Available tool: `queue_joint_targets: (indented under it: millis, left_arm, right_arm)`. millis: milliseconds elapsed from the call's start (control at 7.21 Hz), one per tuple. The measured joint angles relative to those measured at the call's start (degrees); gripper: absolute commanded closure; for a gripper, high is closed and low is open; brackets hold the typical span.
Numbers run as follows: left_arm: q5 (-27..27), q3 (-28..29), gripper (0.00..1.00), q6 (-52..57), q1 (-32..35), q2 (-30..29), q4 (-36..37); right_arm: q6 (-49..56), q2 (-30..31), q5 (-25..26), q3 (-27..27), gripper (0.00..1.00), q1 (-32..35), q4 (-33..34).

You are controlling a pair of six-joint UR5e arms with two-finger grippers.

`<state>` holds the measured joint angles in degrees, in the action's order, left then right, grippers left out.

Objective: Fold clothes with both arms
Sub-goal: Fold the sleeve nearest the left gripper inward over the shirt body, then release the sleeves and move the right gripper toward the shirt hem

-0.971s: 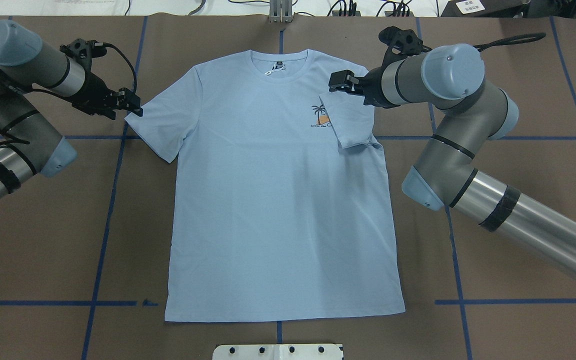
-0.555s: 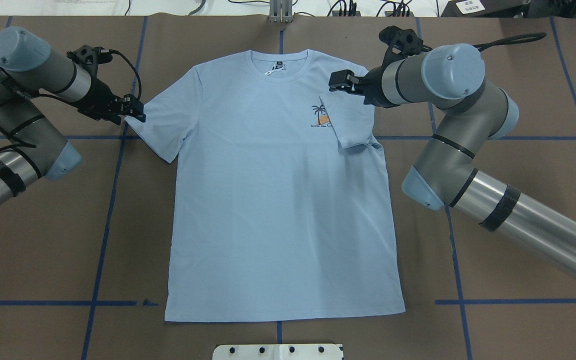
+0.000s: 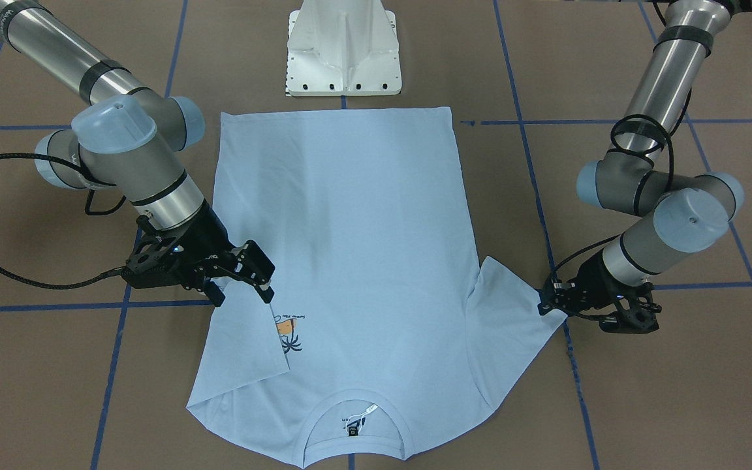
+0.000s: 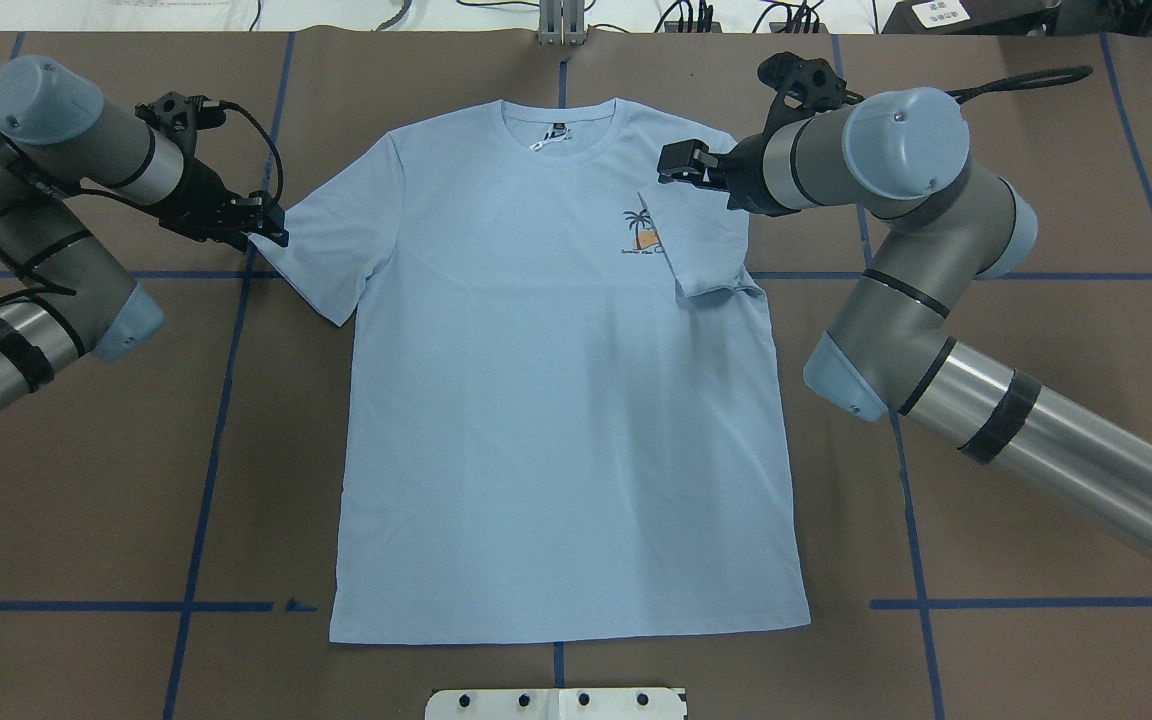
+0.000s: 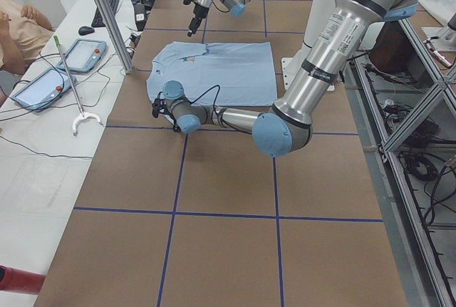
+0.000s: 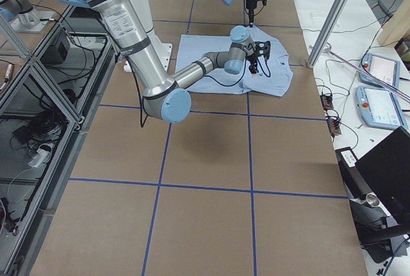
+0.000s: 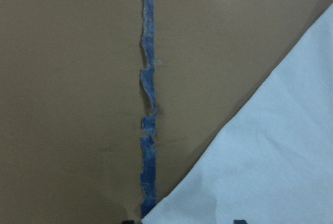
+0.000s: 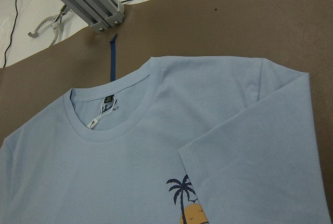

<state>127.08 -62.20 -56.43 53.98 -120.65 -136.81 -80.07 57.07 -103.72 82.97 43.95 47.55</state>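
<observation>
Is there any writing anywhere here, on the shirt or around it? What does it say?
Nothing here can be read for certain.
Script under the palm-and-sun print on the light blue T-shirt: too small to read.
Black neck label inside the collar: pale marks, blurred.
White sticker at the overhead view's top edge: too small.

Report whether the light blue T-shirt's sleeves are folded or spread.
Right sleeve: folded, lying over the chest beside the palm print. Left sleeve: spread flat on the brown table.

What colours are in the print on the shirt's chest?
The print: dark navy palm over orange, clearest in right wrist view.
</observation>
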Motion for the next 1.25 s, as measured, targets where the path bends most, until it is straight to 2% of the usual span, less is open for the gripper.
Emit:
queue_joint_targets:
  millis: [694,971,1249]
  left_arm:
    - [-0.6,-0.6,1.00,-0.8,0.2,-1.6,-3.5]
    - [-0.8,-3.6,1.00,-6.8,-1.2,-4.4,-4.3]
    - [-5.1,-4.7,1.00,-14.7,-5.5,-8.4,-4.2]
  right_arm:
    - [0.2,0.4,-0.1,0.1,0.00,0.1,0.0]
    - [0.6,1.9,-0.4,0.2,0.00,0.5,-1.7]
    - [0.6,2.9,-0.4,0.1,0.00,0.7,-2.8]
